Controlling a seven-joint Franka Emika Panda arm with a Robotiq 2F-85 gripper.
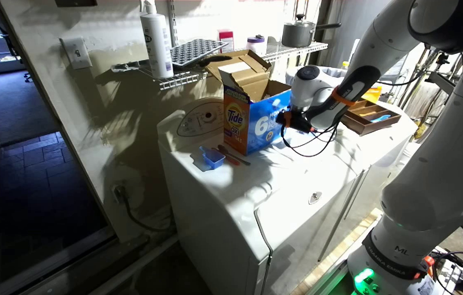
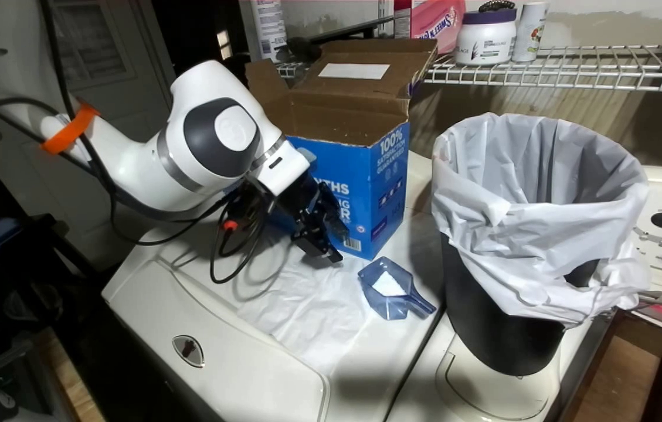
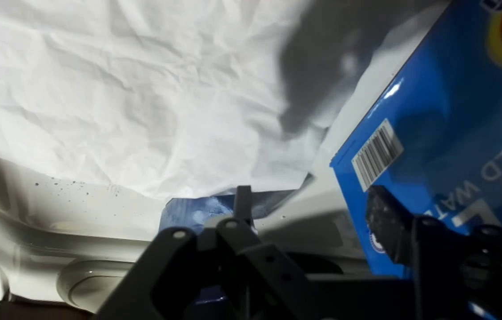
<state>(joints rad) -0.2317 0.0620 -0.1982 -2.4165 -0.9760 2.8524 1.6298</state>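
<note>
A white robot arm [image 2: 143, 176] reaches over a white laundry machine [image 1: 231, 184], its black gripper [image 2: 339, 245] tilted downward in front of a blue-and-orange, open-topped Tide detergent box [image 1: 258, 123]. The fingers [image 3: 244, 204] stand apart with nothing between them. Near the fingertips, by a corner of the box, a translucent blue scoop [image 2: 396, 302] rests on the machine top with white powder [image 2: 388, 284] inside, its handle [image 2: 423, 306] pointing toward a black trash bin [image 2: 501, 328] lined with a white bag [image 2: 542, 246]. A crumpled white sheet [image 2: 313, 310], paper or cloth, spreads beneath the gripper. Beside the box's orange face sits another blue scoop [image 1: 213, 159], next to some utensils [image 1: 237, 158].

The step in hand appears to be positioning near the powder-holding scoop; whether the arm is arriving or leaving cannot be told. Gripping it would call for lining the fingers up with its handle, clearing the box, and keeping the scoop level.
</note>
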